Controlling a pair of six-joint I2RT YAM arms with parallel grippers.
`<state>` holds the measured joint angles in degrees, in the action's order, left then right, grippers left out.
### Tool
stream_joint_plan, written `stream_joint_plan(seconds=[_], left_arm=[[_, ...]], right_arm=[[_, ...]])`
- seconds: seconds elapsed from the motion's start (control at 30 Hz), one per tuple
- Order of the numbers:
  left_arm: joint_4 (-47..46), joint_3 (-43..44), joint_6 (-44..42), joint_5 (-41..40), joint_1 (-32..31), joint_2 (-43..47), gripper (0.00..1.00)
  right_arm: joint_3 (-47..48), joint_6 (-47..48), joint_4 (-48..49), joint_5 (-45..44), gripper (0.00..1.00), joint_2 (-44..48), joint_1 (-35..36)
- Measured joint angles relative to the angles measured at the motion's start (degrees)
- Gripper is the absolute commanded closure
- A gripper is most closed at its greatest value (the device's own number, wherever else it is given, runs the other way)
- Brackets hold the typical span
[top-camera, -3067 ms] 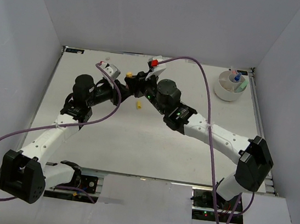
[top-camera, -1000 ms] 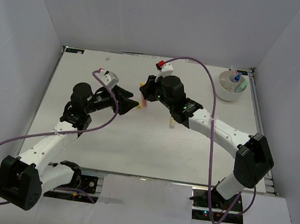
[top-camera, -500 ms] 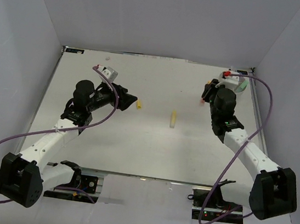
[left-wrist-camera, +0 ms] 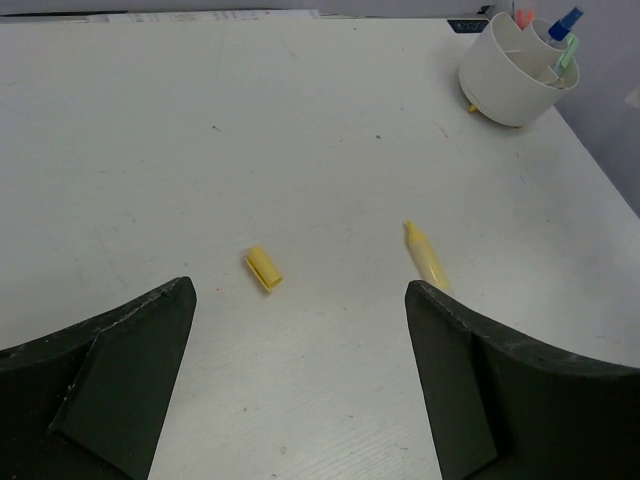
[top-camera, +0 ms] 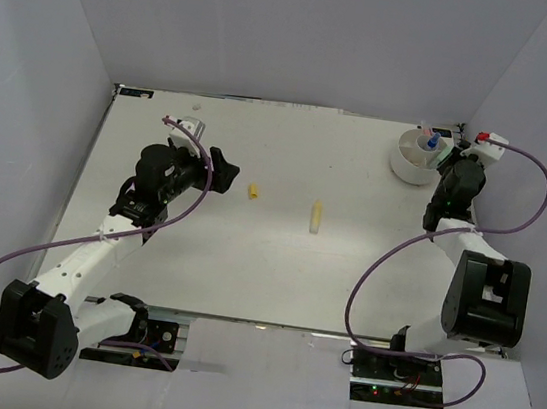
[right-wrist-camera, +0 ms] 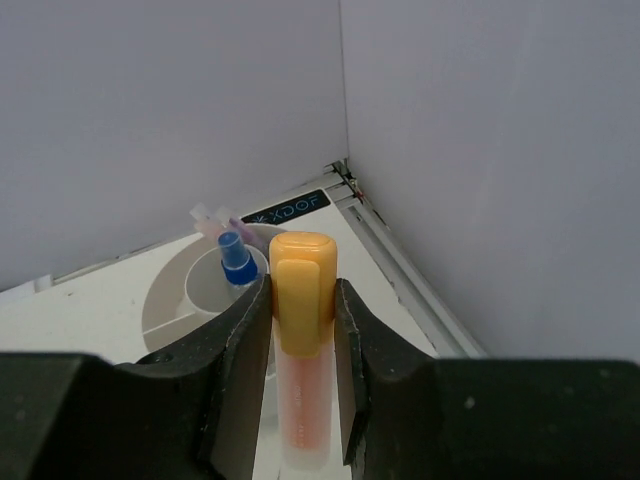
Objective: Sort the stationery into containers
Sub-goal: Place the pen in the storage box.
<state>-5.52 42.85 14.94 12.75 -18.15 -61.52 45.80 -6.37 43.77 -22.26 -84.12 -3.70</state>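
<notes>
Currently the step in hand is delivery: the right gripper (right-wrist-camera: 300,330) is clenched on an orange-capped highlighter (right-wrist-camera: 300,350), cap up, body pale orange/pink, held between both fingers. In the right wrist view the white tub (right-wrist-camera: 190,295) sits just behind and left of the held pen, a blue-capped marker (right-wrist-camera: 236,256) standing in its centre compartment. In the top view the right gripper (top-camera: 453,174) is at the upper right of frame, just beside the tub (top-camera: 412,165), near the rear right corner of the table (top-camera: 244,271).

The left gripper (left-wrist-camera: 300,380) stands wide, released, nothing between its fingers. It faces two items lying loose mid-table: a small yellow cap-like piece (left-wrist-camera: 264,269) at centre-left of the left wrist view and a yellow highlighter (left-wrist-camera: 425,256) to its right, well apart from each other and far from the tub (left-wrist-camera: 510,80) at the upper right.

Judgement: next move for the right arm calls for bringing the pen over an open compartment w/ tip down, then letting go; clearance from pens already standing inside needs care. Left arm then needs to descend on one yellow item. Approx. two items left on the table
</notes>
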Motion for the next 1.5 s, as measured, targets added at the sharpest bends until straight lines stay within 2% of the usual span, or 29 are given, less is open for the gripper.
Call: stream_joint_plan(seconds=[0.3, 0.5, 1.43, 1.5], left_arm=[[0.90, 0.17, -0.59, -2.56, 0.00, -0.26, 0.04], [1.05, 0.17, -0.98, -2.99, 0.00, -1.60, 0.03], [-0.42, 0.15, -2.03, -3.15, 0.00, -3.08, 0.04], [-0.55, 0.15, -2.05, -3.13, 0.00, -3.08, 0.04]], right_arm=[[7.10, 2.10, 11.52, 6.47, 0.92, -12.13, -3.45], [10.93, 0.81, 14.93, 10.08, 0.92, -17.64, -4.17], [9.60, -3.13, 19.37, 16.09, 0.92, -28.55, -5.73], [9.57, -3.28, 19.34, 16.48, 0.88, -28.87, -5.70]])
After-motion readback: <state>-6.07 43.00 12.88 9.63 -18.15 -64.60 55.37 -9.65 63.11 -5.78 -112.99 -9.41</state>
